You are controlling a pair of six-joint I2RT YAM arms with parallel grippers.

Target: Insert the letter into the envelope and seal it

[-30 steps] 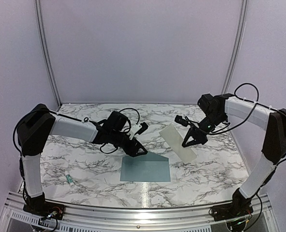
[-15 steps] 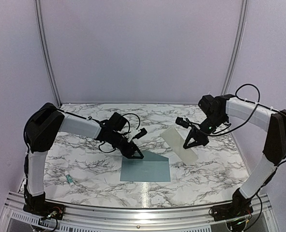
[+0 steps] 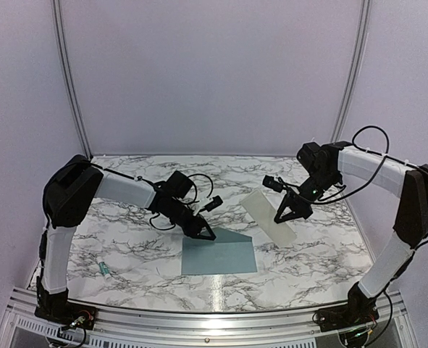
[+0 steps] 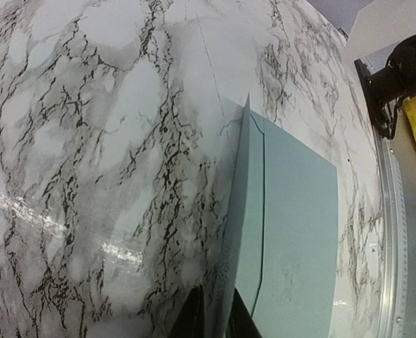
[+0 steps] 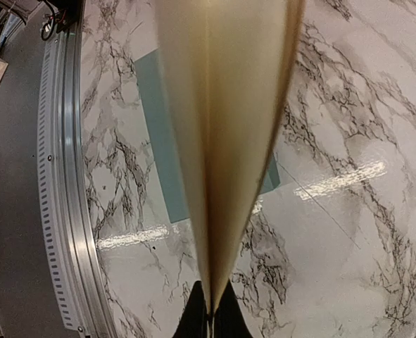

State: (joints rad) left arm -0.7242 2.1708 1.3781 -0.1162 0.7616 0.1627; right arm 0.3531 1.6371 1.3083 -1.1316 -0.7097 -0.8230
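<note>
Left claw [image 4: 216, 320] narrow, pinched envelope [image 4: 299, 232] flap; right claw [image 5: 210, 317] clamped letter [image 5: 222, 105]. Risk: thin flap could slip, envelope could skew.

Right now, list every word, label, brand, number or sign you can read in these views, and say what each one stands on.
No readable text in any view.
envelope: plain blue-grey, no writing shows.
letter: plain cream, blank on the sides that show.
small white-and-teal item at the near left: any print on it is too small to read.
</note>
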